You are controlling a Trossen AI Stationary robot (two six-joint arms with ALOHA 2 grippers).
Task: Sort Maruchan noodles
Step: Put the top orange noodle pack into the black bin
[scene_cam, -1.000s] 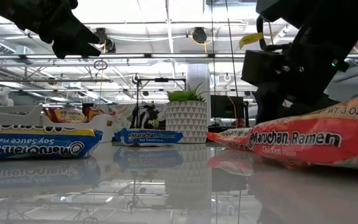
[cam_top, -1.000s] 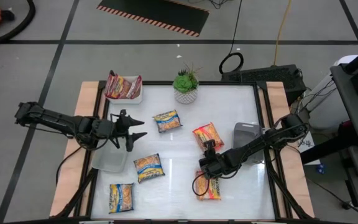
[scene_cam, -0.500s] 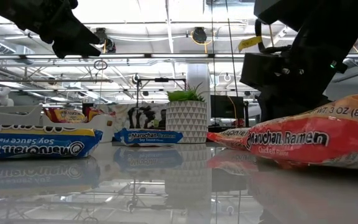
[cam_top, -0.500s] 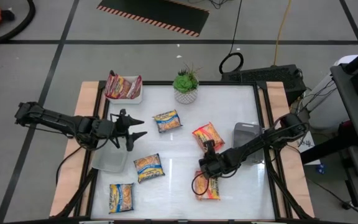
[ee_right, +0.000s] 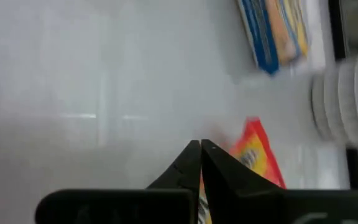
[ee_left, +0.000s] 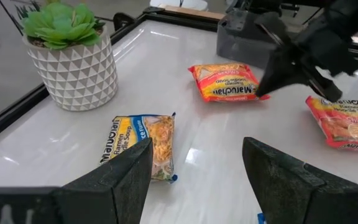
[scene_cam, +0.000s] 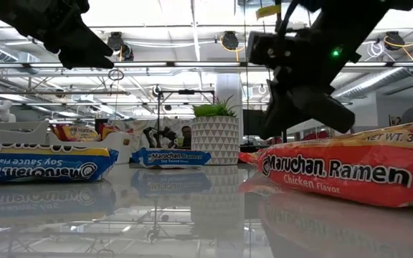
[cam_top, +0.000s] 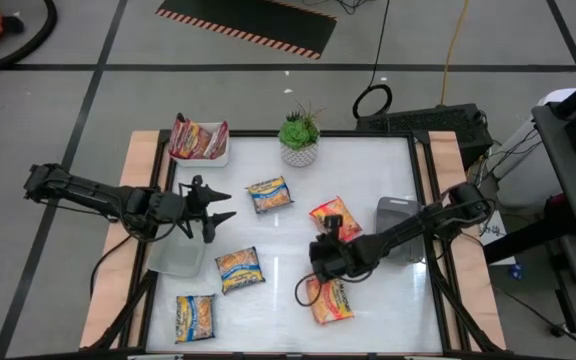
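Shifted since a second ago: my right pincer has drawn inward from the near orange packet, which has slid and turned a little toward the table's near edge; the fingers are now pressed together, and I cannot make out anything between them. My left pincer hangs open and empty by the table's left edge, unchanged.

Crinkly square Maruchan packets lie flat across the glossy white table, which mirrors them. A second orange packet sits right of centre. Three blue-and-yellow packets are spread out: one toward the far edge, one near the middle, one at the near left corner.

A white tray at the far left corner holds dark red packets. A clear tray sits at the left edge, a grey tray at the right edge. A potted succulent in a white faceted pot stands at the far edge. Beyond, a workshop ceiling with pipes and lamps shows.
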